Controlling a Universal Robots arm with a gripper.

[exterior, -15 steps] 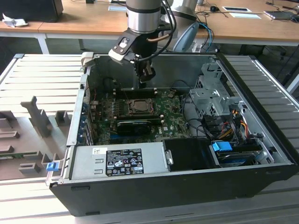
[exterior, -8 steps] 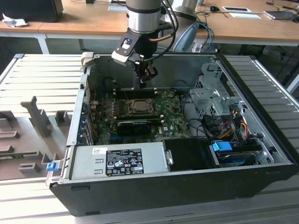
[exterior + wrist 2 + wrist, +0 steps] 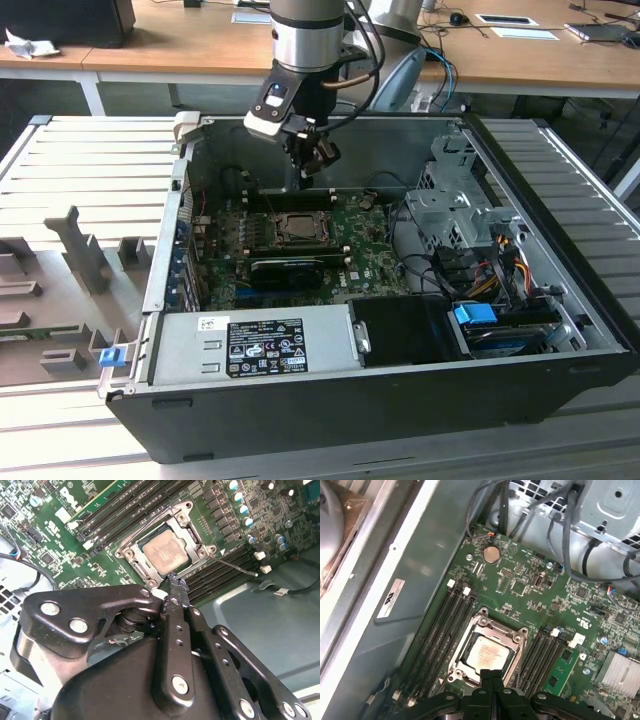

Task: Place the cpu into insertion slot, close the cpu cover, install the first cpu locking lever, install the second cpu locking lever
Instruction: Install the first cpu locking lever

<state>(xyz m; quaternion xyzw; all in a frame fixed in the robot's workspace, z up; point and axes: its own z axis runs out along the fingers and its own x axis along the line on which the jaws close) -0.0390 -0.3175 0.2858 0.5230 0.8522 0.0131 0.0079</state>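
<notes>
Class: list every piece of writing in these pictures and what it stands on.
Nothing reads clearly enough to quote.
The power supply label: too small.
The case wall sticker: blurred.
White print on the motherboard: too small.
Marks on the cpu: faint, unreadable.

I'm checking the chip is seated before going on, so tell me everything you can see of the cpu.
The cpu is a small flat square chip with a pale silver-grey metal top, faintly stained brownish in the middle. It lies flat in its socket on the green motherboard, between black memory slots. The cpu cover lies down around its edges, so its top shows through the window. The gripper hangs above one edge of the socket, apart from the chip.
</notes>
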